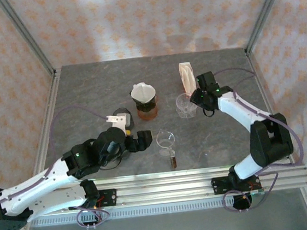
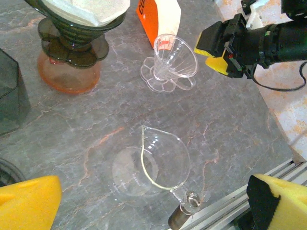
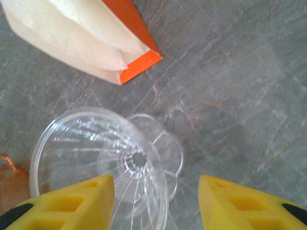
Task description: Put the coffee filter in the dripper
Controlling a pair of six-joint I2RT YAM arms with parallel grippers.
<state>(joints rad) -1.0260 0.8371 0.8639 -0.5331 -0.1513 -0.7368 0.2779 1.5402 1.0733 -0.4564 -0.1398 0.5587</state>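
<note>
Fingers of your right gripper (image 3: 156, 187) stand spread above the clear dripper (image 3: 103, 158); the filter pack (image 3: 72, 33) lies just beside it; your left gripper (image 2: 153, 189) is spread wide too, over a glass jug (image 2: 160, 160); a white filter (image 2: 91, 9) sits in the dark dripper (image 2: 74, 31).

Right wrist view: the filter pack (image 3: 72, 38) is cut off at 11 o'clock. The clear dripper (image 3: 96, 153) rim is covered at 7 o'clock by a finger (image 3: 62, 203) of the right end effector (image 3: 154, 184).

Left wrist view: the dark dripper (image 2: 72, 31) is cut off at 11 o'clock, and the pack lettering is cut off at 12 o'clock.
</note>
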